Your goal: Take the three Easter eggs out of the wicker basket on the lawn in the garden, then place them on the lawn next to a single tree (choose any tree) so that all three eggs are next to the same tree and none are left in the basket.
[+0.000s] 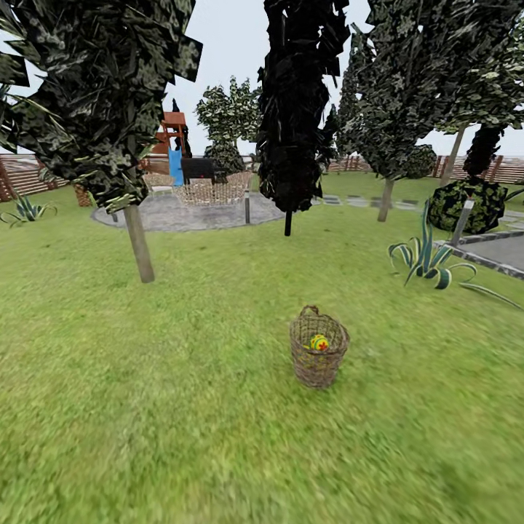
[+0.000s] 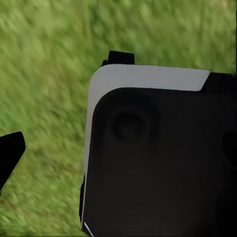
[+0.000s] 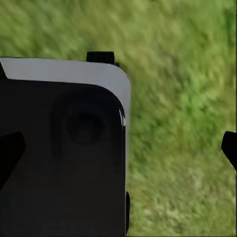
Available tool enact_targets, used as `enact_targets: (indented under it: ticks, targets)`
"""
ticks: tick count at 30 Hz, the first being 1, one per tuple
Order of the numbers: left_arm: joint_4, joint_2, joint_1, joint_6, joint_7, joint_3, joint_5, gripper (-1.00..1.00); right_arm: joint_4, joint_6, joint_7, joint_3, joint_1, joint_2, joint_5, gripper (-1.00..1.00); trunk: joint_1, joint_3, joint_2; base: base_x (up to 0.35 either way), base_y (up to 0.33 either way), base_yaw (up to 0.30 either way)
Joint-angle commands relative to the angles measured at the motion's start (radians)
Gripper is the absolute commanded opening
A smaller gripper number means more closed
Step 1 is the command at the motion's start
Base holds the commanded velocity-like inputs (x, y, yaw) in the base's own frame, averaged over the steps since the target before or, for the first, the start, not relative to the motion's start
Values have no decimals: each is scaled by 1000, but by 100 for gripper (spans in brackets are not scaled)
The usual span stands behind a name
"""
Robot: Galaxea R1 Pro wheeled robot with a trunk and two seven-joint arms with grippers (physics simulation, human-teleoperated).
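- Step in hand, as judged: the approach. No egg lifted yet.
- Wicker basket stands upright on the lawn, well ahead of both arms and out of reach.
- One Easter egg shows inside it; the others can't be made out.
- Grippers: wrist views show grass and dark robot housing; spread of either cannot be told.
- Next: close in on the basket, then reach down into it. Nearest tree stands beyond it.
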Motion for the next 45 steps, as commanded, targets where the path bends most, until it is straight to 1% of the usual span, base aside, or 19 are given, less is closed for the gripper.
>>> enact_targets:
  ticks: [1,2,3,6,8,9,11,12,13,15,16,18,20,21,22,23,28,34,45]
  targets:
    - [-59,-1,0,51,1,2,10,100,-66,58,-1,-1,1,-10,-2,100,1,-1,0,343,0,0]
    - [-120,-5,-1,97,1,2,10,100,-135,130,-1,-1,1,-19,-3,100,1,-1,0,343,0,0]
    - [-221,-10,-4,176,2,3,14,100,-259,262,-1,-2,1,-30,-4,100,1,-1,0,343,0,0]
    - [-415,-14,-26,362,8,13,52,100,-561,501,-4,-3,-6,-46,-9,100,1,-1,0,343,0,0]
    - [-478,-15,-71,462,16,31,86,100,-746,629,-8,-3,-37,-48,-12,100,1,-1,0,344,0,0]
    - [-488,-16,-105,491,20,39,96,100,-810,695,-11,-4,-79,-49,-12,100,1,-1,0,345,0,0]
    - [-464,-16,-195,522,42,53,107,100,-865,786,-16,-11,-192,-51,-12,100,1,-1,0,345,0,0]
    - [-451,-16,-219,525,50,57,109,100,-866,796,-16,-18,-218,-53,-12,100,1,-1,0,346,0,0]
    - [-414,-16,-262,528,66,64,111,100,-851,809,-17,-40,-265,-55,-11,100,1,-1,0,346,0,0]
    - [-323,-16,-325,517,95,75,113,100,-759,815,-15,-91,-334,-61,-10,100,1,-1,0,346,0,0]
    - [-301,-14,-334,510,101,77,113,100,-728,810,-14,-99,-347,-62,-10,100,1,-1,0,346,0,0]
    - [-228,-3,-365,470,121,85,114,100,-602,747,-9,-118,-382,-73,-11,100,1,-1,0,346,0,0]
    - [-185,12,-389,445,131,92,114,100,-545,679,-9,-118,-395,-74,-9,100,1,-1,0,346,0,0]
    - [-147,22,-416,431,136,96,115,100,-516,639,-9,-101,-402,-69,-6,100,1,-1,0,346,0,0]
    - [-137,24,-423,428,137,97,116,100,-510,631,-9,-91,-403,-67,-5,100,1,-1,0,346,0,0]
    - [-115,28,-438,422,138,98,117,100,-497,615,-7,-62,-406,-69,-8,100,1,-1,0,346,0,0]
    - [-92,26,-451,417,139,98,119,100,-484,599,-6,-29,-408,-73,-11,100,1,-1,0,346,0,0]
    - [-87,-3,-453,415,140,94,116,100,-488,596,-10,-27,-408,-75,-12,100,1,-1,0,346,0,0]
    - [-87,-8,-453,415,142,94,114,100,-489,595,-13,-27,-408,-77,-10,100,1,4,0,339,0,-180]
